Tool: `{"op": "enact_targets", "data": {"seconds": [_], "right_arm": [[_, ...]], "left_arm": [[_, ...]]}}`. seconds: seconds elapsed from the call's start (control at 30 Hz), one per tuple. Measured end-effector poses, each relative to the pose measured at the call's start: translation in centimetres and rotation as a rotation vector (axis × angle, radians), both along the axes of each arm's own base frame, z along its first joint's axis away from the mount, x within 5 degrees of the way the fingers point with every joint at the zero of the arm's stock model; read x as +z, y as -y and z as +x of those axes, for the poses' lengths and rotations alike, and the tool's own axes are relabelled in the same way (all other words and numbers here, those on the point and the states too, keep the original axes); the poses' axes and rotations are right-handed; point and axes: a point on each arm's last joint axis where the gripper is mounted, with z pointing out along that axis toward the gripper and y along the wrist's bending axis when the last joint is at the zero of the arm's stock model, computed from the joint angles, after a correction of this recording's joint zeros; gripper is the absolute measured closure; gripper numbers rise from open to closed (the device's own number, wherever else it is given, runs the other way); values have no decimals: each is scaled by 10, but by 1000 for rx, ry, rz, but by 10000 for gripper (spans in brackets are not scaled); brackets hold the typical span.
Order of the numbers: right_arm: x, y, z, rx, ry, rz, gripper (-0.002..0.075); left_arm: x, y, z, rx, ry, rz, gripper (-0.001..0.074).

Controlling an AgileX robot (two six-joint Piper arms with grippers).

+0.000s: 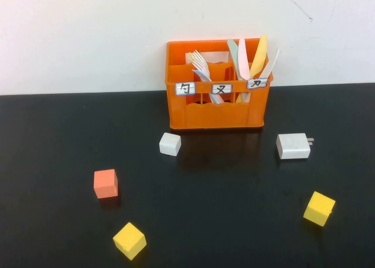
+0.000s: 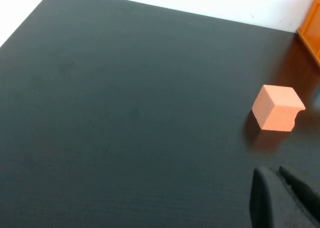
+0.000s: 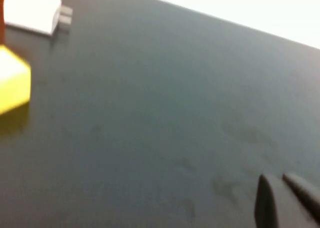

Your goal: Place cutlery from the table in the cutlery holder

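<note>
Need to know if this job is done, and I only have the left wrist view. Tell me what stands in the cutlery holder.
Observer: In the high view the cutlery holder has forks upright in its middle compartment and knives in its right one.
Operator: Report any cutlery lying on the table.
Observer: None shows on the table, only an orange cube, a white cube, two yellow cubes and a white charger.
Operator: Give me both grippers.
Observer: The right gripper is shut, empty, over bare table on the charger's side. The left gripper is shut too, near the orange cube.
</note>
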Motion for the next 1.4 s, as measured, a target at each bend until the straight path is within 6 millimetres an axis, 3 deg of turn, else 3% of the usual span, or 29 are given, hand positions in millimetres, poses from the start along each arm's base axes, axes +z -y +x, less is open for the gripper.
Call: {"op": "enact_targets", "data": {"seconds": [0.8, 1.4], "right_arm": [[-1, 0, 0, -1, 11, 10, 728], [-2, -3, 0, -61, 31, 259, 728]], "left_arm": [[0, 0, 0, 1, 0, -2, 736], [0, 0, 0, 1, 0, -2, 736]]}}
